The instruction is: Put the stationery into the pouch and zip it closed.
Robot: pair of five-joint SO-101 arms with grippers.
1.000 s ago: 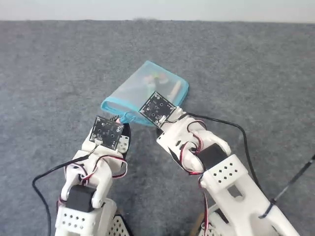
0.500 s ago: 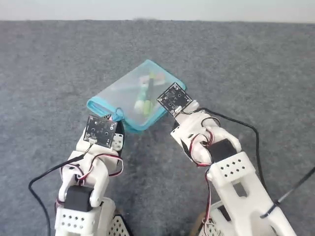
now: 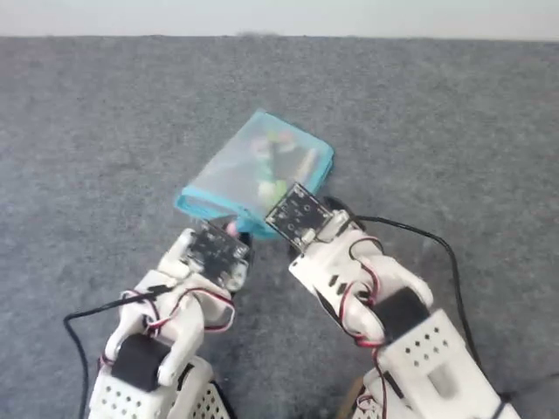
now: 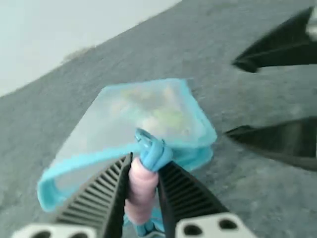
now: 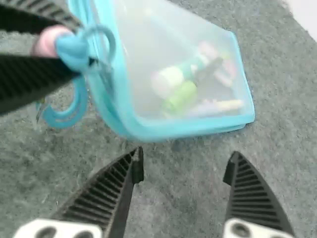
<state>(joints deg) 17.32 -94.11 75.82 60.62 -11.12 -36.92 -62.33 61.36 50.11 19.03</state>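
A translucent pouch (image 3: 253,166) with a turquoise rim lies on the grey carpet, holding several pens and markers (image 5: 185,87). My left gripper (image 4: 144,166) is at the pouch's near edge, shut on the pink zipper pull (image 4: 141,186), which has a turquoise loop (image 4: 151,151). In the high view the left gripper (image 3: 231,230) sits by the pouch's near corner. My right gripper (image 5: 183,171) hovers open just short of the pouch's (image 5: 163,74) near edge with nothing between its fingers. In the high view the right gripper (image 3: 301,209) is at the pouch's right near side.
Grey carpet (image 3: 454,131) surrounds the pouch on all sides, with a pale wall edge (image 3: 279,17) at the far end. The right arm's black cable (image 3: 428,236) trails across the carpet beside it.
The left gripper has moved to the right along the pouch's near edge with the zipper pull. The pouch swung left and then back. The right gripper drew back toward me.
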